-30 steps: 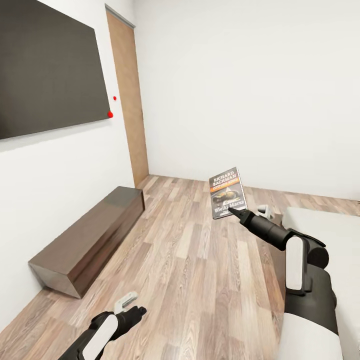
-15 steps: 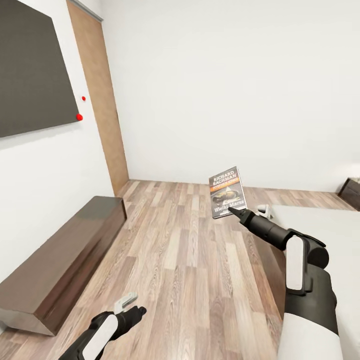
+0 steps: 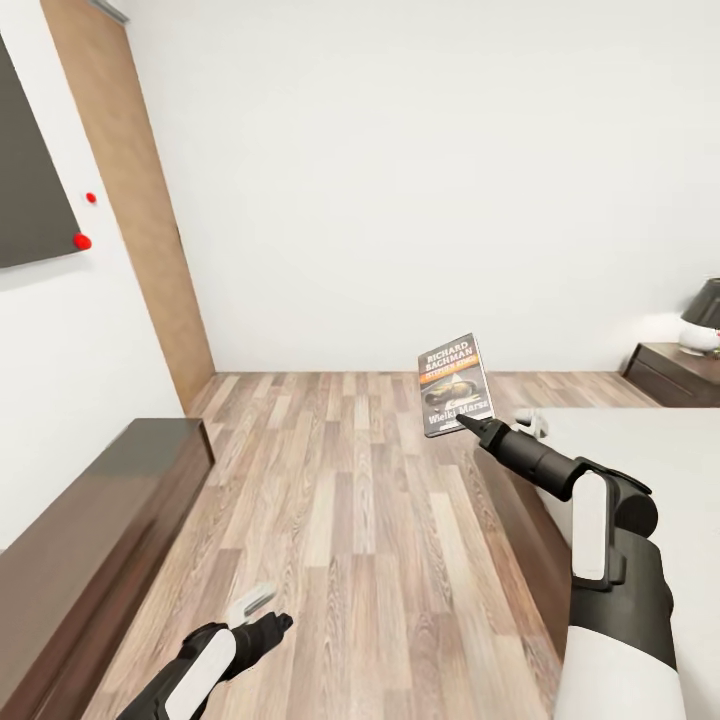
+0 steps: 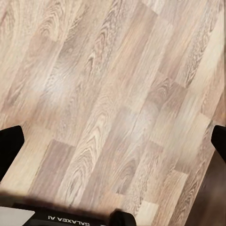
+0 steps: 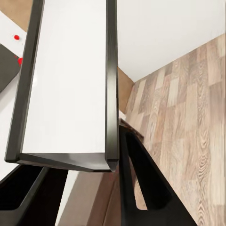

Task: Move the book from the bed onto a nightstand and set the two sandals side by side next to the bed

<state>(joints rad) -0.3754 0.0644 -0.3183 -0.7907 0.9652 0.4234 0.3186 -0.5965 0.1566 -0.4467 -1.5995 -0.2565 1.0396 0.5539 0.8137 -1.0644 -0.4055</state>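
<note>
The right gripper [image 3: 462, 420] has its jaws clenched on the paperback book [image 3: 455, 385], held upright over the floor by the bed [image 3: 640, 450]. The nightstand [image 3: 672, 372] lies far to its right. The left gripper's [image 3: 262, 610] jaws hang released.

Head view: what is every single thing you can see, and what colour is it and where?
book: one, dark cover with white lettering and an orange band, held up in the air by the right tool
nightstand: one, dark brown, far right against the back wall
lamp: one, white base and dark grey shade, on the nightstand
bed: one, pale mattress, at the right
long low cabinet: one, dark brown, along the left wall
dark wall panel: one, upper left
wooden door: one, tan, left wall
right tool: one, black, shut on the book
left tool: one, open over bare floor
</note>
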